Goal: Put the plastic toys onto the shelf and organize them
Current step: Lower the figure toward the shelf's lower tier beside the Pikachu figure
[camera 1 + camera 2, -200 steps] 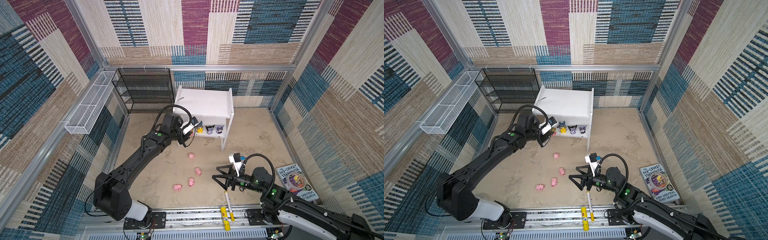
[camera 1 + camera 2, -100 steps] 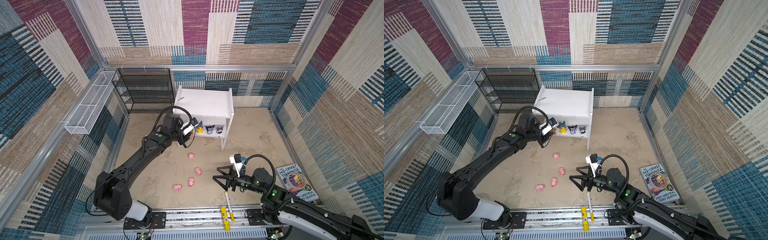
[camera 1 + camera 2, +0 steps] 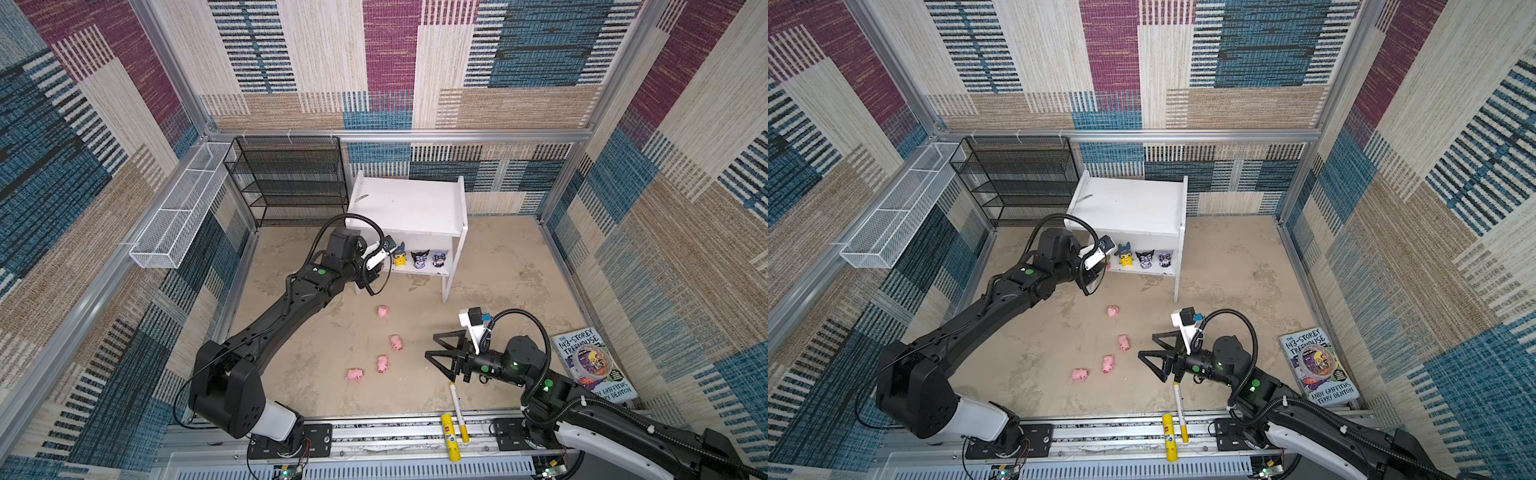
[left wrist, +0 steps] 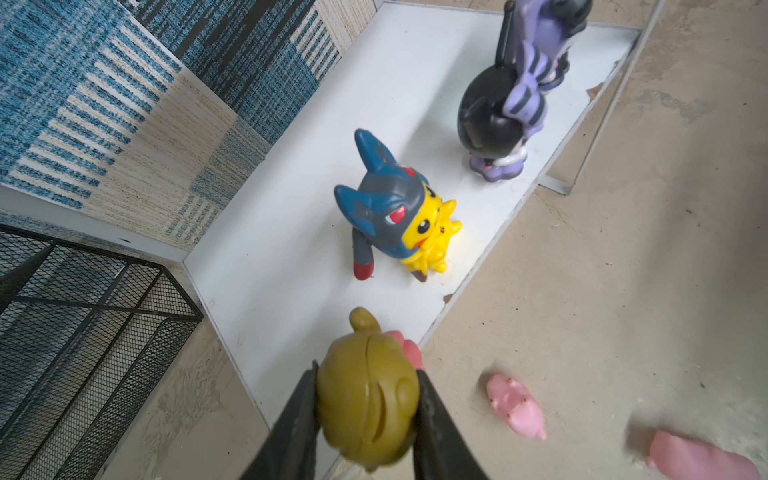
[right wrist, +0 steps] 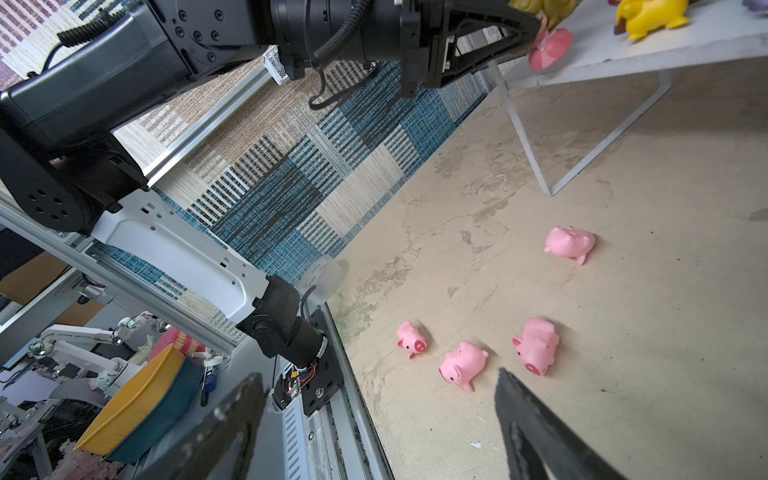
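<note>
The white shelf [image 3: 409, 205] [image 3: 1129, 205] stands at the back. On its lower board [image 4: 316, 232] stand the yellow figure with blue hood [image 3: 400, 258] [image 4: 419, 226] and two black-and-purple figures [image 3: 419, 259] [image 3: 439, 257]. My left gripper [image 3: 376, 272] [image 4: 368, 395] is shut on the blond-haired doll [image 4: 368, 399] [image 5: 548, 45], over the board's left front corner. Several pink pigs [image 3: 382, 311] [image 3: 396, 342] [image 5: 461, 365] lie on the floor. Just right of them, my right gripper [image 3: 431, 345] [image 5: 376, 382] hovers open and empty.
A black mesh rack [image 3: 291, 178] stands left of the shelf, and a white wire basket [image 3: 178, 212] hangs on the left wall. A yellow-capped marker [image 3: 457, 405] and a yellow tube [image 3: 450, 436] lie at the front rail. A book [image 3: 590, 365] lies at the right.
The left gripper has stayed at the shelf's left end with the doll, shifting only slightly. The right arm has not visibly moved.
</note>
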Controlling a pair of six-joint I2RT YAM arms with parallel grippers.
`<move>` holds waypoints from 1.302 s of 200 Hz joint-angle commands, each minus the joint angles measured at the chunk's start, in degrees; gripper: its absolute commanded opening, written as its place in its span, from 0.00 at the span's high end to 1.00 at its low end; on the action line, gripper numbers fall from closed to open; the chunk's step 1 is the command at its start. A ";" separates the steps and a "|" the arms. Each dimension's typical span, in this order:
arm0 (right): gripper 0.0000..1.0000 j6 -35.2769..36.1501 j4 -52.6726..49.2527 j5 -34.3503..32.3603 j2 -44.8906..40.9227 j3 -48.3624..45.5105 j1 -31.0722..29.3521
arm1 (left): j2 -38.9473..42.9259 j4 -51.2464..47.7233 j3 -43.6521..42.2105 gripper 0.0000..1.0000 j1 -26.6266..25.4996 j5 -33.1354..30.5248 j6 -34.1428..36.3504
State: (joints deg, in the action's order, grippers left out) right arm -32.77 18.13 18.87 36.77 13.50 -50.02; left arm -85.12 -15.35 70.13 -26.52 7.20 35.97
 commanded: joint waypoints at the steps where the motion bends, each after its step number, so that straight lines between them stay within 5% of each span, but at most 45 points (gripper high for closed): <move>1: 0.12 -0.01 2.34 -0.12 0.03 -0.14 0.01 | -0.43 2.56 0.01 0.65 -0.01 -1.28 0.81; 260: 0.13 -1.19 2.53 -0.53 -2.76 -2.03 0.01 | -2.28 6.20 -0.44 0.56 -0.06 -5.57 0.51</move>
State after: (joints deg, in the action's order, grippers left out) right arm -33.41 19.20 18.87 34.37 11.77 -50.02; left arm -87.05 -12.08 69.54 -26.55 3.16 35.99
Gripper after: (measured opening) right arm 0.874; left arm 0.437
